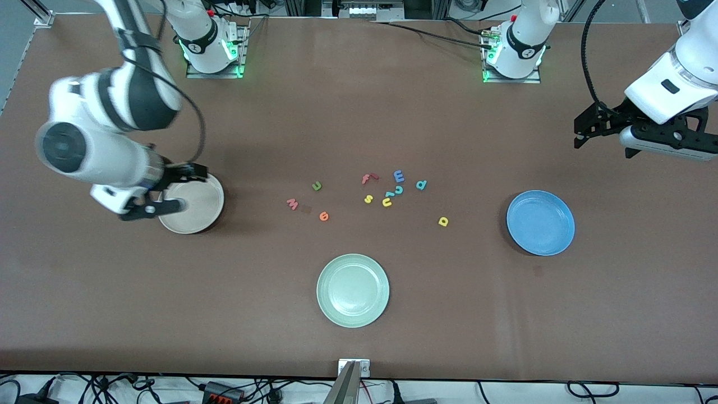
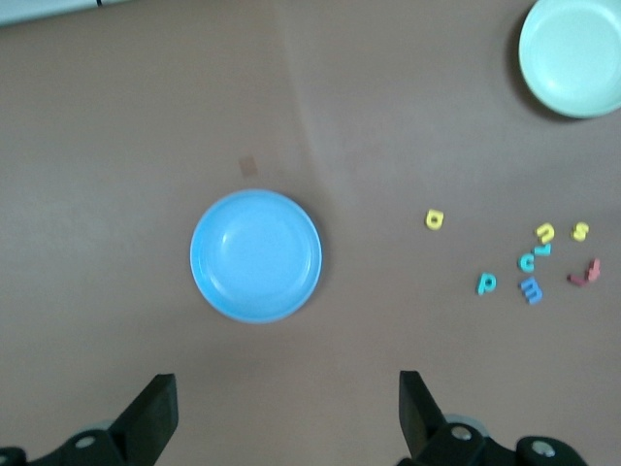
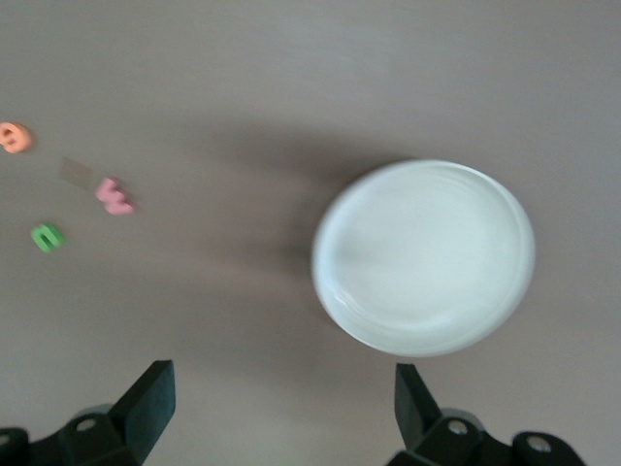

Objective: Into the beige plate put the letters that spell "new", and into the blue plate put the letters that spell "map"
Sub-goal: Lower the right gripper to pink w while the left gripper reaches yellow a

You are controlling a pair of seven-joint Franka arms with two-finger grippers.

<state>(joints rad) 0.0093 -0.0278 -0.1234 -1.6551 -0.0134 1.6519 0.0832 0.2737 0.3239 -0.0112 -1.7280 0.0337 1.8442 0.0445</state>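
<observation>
The only writing is the foam letters themselves, loose mid-bench: green n [image 1: 317, 186], salmon w [image 1: 292, 204], orange e [image 1: 323, 216], blue m [image 1: 399, 176], teal p [image 1: 420, 184], yellow a [image 1: 443, 221] (nearest the blue plate [image 1: 541, 223]). The right tool [image 1: 160, 202] hangs wide open and empty over the beige plate [image 1: 196, 216]. The left tool [image 1: 603, 132], equally spread and empty, hangs above bare bench at the left arm's end.

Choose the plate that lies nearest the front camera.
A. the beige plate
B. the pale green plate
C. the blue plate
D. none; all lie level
B: the pale green plate sits lowest in the front view, below the beige plate and the blue plate.
</observation>
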